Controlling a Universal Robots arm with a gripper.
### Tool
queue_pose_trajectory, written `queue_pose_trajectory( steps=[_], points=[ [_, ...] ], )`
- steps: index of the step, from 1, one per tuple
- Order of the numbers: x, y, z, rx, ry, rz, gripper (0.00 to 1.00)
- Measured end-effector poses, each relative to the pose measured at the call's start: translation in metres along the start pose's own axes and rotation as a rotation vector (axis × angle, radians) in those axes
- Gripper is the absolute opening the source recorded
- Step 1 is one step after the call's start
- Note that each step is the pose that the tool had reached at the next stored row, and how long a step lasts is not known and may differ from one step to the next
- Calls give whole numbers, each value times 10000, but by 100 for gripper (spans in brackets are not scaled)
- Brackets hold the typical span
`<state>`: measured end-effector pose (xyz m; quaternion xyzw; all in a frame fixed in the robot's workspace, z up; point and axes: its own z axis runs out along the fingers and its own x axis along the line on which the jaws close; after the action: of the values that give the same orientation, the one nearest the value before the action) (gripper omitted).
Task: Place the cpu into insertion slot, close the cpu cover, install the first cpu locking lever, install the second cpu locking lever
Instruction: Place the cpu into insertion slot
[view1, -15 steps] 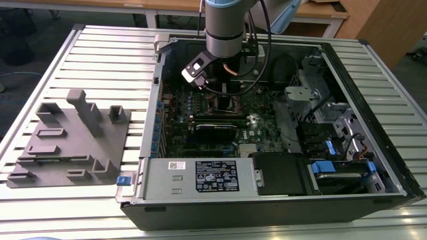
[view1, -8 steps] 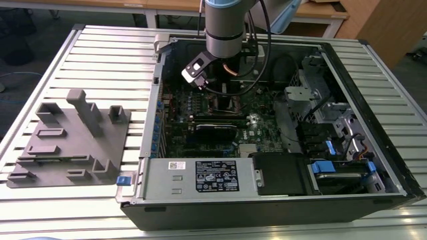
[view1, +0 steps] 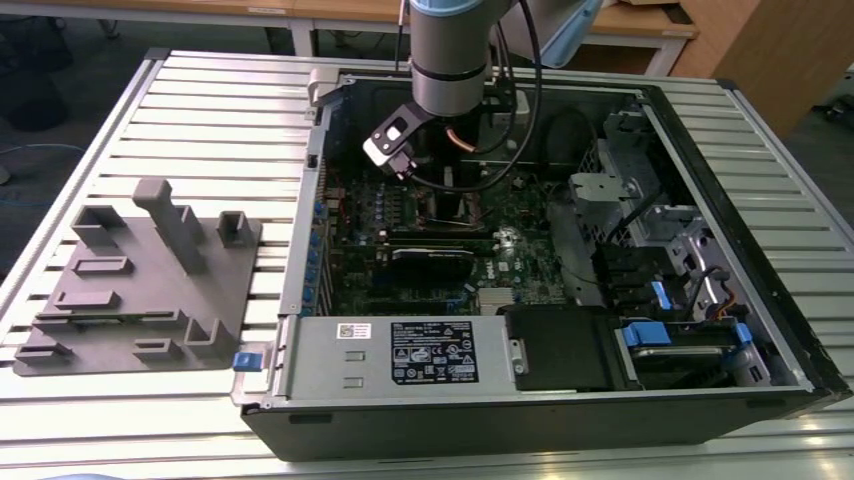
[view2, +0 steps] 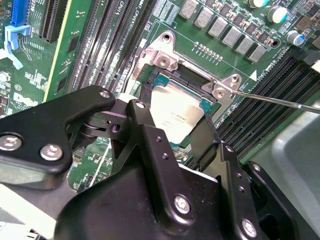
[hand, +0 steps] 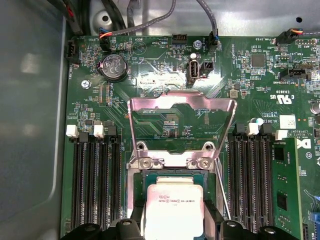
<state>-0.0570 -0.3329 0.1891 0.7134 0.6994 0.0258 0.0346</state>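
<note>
The cpu (hand: 172, 207) is a silvery square chip lying over the insertion slot (hand: 173, 174), whose dark rim shows just beyond it. My gripper (hand: 174, 228) has one black finger at each side of the chip and is still part open around it. The second wrist view shows the cpu (view2: 176, 111) between the two fingers (view2: 145, 127). The cpu cover (hand: 181, 98), a silver frame, stands swung up and open on its hinge behind the slot. A thin locking lever (view2: 280, 102) sticks out free beside the socket. In the exterior view the gripper (view1: 449, 178) reaches down into the open computer case.
The computer case (view1: 534, 400) lies open on a slatted metal table. A grey fixture plate (view1: 134, 290) sits at the exterior view's left. Long black memory slots (hand: 95, 175) flank the socket on both sides. Cables (hand: 150, 20) run along the board's edge, and drive cages (view1: 667, 250) fill the exterior view's right.
</note>
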Motion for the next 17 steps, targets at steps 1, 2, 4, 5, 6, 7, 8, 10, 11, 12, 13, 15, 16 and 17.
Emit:
queue_pose_trajectory(
  steps=[1, 2, 4, 5, 6, 7, 8, 10, 11, 12, 13, 15, 16, 17],
  points=[
    [1, 0, 2, -4, 5, 1, 54],
    [4, 2, 6, -9, 15, 2, 55],
    [3, 2, 6, -8, 12, 1, 59],
    [4, 2, 5, -6, 10, 1, 59],
    [4, 2, 1, -8, 12, 1, 59],
    [5, 4, -5, -12, 20, 2, 59],
    [5, 4, -12, -13, 23, 2, 59],
    [3, 5, -41, -5, 9, 2, 59],
    [3, 7, -58, -7, 11, 2, 59],
    [3, 9, -75, -7, 12, 2, 59],
    [2, 9, -83, -6, 10, 2, 59],
    [2, 11, -96, -5, 9, 1, 59],
    [3, 11, -98, -5, 10, 2, 59],
    [3, 12, -98, -6, 11, 1, 59]
  ],
)
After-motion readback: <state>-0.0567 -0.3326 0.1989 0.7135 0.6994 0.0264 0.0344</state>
